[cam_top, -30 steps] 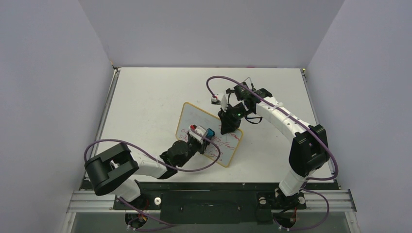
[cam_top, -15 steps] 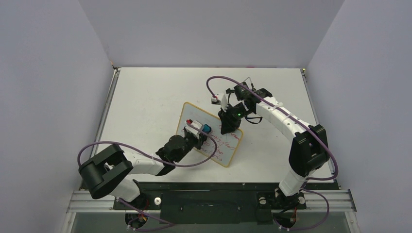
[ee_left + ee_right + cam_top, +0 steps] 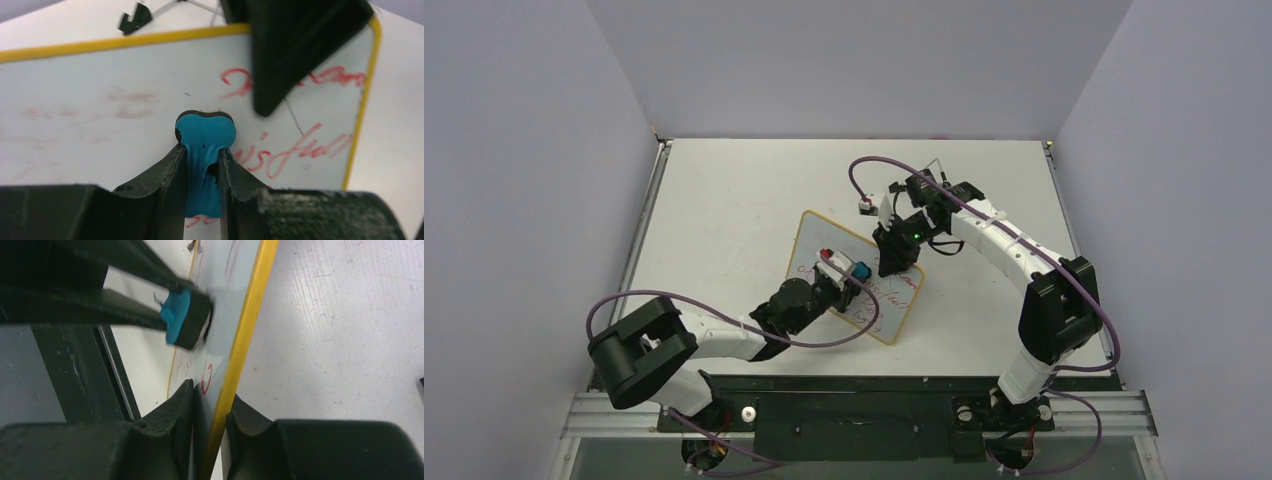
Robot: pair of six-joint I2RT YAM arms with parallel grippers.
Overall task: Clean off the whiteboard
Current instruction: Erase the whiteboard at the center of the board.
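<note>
From above, the small white whiteboard [image 3: 816,238] with its thin yellow frame sits mid-way across the pale grey counter [image 3: 724,190], a touch toward six o'clock. The left wrist view shows what the overhead can't. The left claw [image 3: 202,150] is pinched tight on the blue-and-black eraser block [image 3: 205,129], which is pressed to the board. There's red writing at three o'clock and faint smears at nine. In the right wrist view, the right claw [image 3: 212,395] is clamped across the board's framed edge.

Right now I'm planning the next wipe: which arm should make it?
Left. The left gripper holds the blue eraser against the whiteboard beside the red writing; the right gripper clamps its edge.
</note>
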